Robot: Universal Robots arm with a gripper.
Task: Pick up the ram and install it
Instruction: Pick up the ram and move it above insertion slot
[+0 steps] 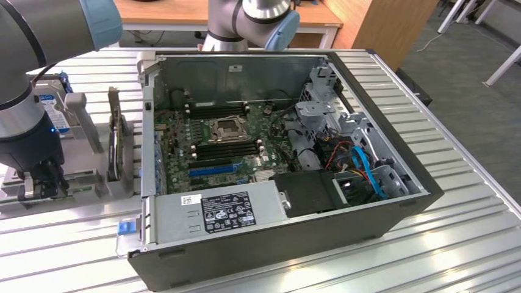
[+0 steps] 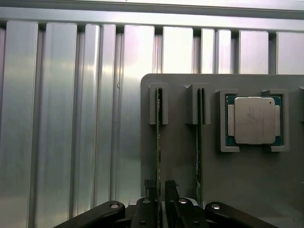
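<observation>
The ram (image 2: 158,147) stands on edge in a slot of the grey holder (image 2: 178,156), a thin green stick seen edge-on. A second stick (image 2: 199,142) stands in the slot beside it. My gripper (image 2: 161,190) hangs low over the first stick, with one finger on each side of its edge. A narrow gap shows between the stick and one of the fingers (image 2: 171,190), so the jaws stand open, though only a little. In the exterior view the gripper (image 1: 43,183) is down at the holder (image 1: 82,183), at that view's left, beside the open computer case (image 1: 285,238).
A square silver processor (image 2: 254,120) lies in its own pocket of the holder. A blue-labelled hard drive (image 1: 50,107) and an upright dark card (image 1: 116,143) stand beside the arm. The motherboard (image 1: 244,162) lies inside the case, with long memory slots (image 1: 228,146) around the socket. The slatted metal table (image 1: 456,244) surrounds everything.
</observation>
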